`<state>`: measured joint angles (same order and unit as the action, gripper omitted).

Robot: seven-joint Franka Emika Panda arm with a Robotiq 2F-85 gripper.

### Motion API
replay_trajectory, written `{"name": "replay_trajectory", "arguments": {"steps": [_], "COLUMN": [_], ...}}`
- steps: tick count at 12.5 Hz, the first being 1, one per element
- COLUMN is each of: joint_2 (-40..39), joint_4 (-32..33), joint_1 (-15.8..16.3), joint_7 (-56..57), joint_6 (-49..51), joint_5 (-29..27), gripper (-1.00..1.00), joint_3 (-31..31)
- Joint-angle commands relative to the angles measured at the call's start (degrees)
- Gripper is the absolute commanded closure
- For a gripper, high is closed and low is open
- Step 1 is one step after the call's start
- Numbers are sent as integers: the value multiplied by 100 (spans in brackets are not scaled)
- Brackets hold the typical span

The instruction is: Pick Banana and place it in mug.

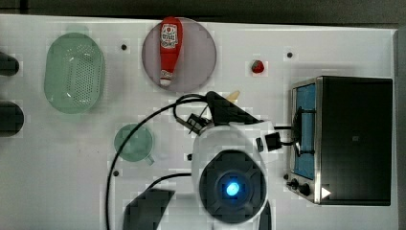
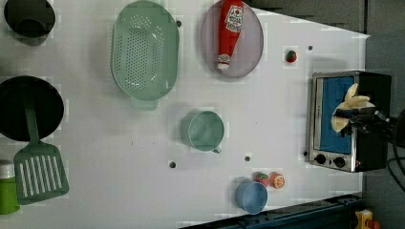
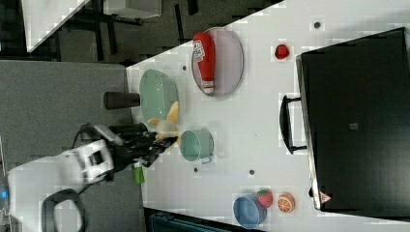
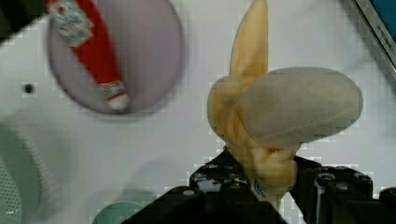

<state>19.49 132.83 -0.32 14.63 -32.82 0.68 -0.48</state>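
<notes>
White bench (image 1: 57,191); toaster oven (image 1: 354,139) at the top view's right; green mug (image 1: 133,143) upright and empty, mouth clear for loading; claw (image 4: 268,186) clenched on peeled toy banana (image 4: 280,116), carried aloft, apart from mug.

At the left of the frame, the gripper (image 3: 162,140) is clamped on the banana (image 3: 168,126), lifted off the white table (image 3: 251,121). The green mug (image 3: 196,145) stands just right of it. Behind the banana sits what looks like a green colander (image 3: 157,94).
</notes>
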Motion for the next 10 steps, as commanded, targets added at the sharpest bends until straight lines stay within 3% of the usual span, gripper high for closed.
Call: {"name": "replay_trajectory", "arguments": {"steps": [1, 6, 10], "joint_2": [-94, -267, -948], "joint_4": [111, 107, 112], "joint_1": [177, 398, 421], "joint_7": [-586, -2798, -4074], "joint_6": [195, 340, 30], "joint_5": [-1, -56, -208], "gripper": [43, 43, 43], "joint_3": [553, 1753, 2369]}}
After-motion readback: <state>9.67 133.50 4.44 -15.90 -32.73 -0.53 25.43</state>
